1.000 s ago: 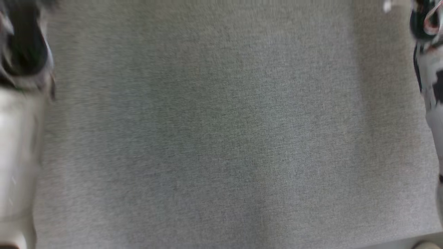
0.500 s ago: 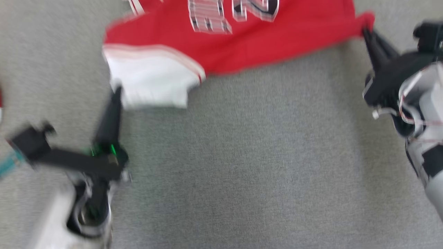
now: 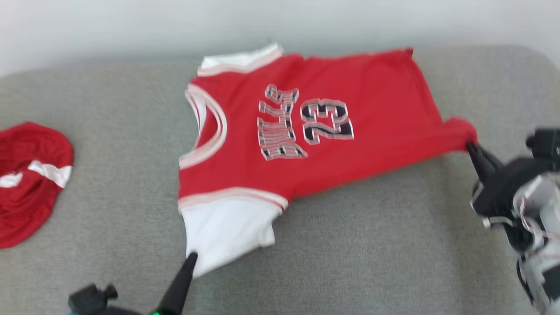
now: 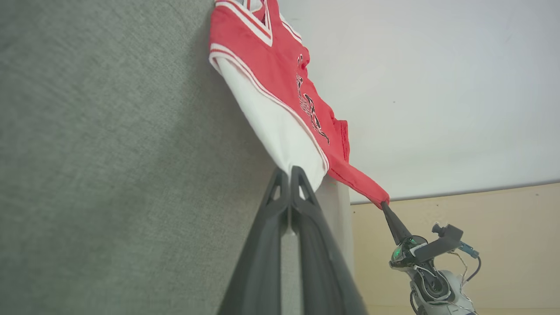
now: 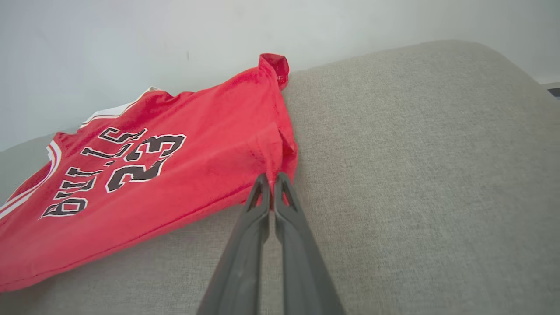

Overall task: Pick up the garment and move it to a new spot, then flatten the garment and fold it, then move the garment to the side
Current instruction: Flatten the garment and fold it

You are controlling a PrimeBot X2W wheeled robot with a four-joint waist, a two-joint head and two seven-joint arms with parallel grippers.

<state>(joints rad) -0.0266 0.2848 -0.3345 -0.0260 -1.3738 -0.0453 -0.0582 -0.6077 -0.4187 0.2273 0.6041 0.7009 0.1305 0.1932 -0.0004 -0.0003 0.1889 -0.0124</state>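
Note:
The garment (image 3: 350, 96) is a red jersey with white sleeves and the number 23, spread on grey fabric with its neck toward the left. My left gripper (image 3: 191, 259) is shut on the corner of the near white sleeve (image 4: 280, 131), its fingertips (image 4: 289, 171) pinching the cloth. At the right, my right gripper (image 3: 470, 146) is shut on the jersey's red hem corner (image 5: 280, 153), which is pulled out into a point. Both corners are drawn taut toward me.
A second red and white piece of clothing (image 3: 26, 183) lies bunched at the far left. The grey upholstered surface (image 3: 372, 262) ends at a pale wall (image 3: 131, 26) behind the jersey. In the left wrist view a beige floor (image 4: 503, 210) shows beyond the edge.
The head camera has tilted up, so the whole jersey and the wall came into view. Both grippers have kept hold of their corners throughout.

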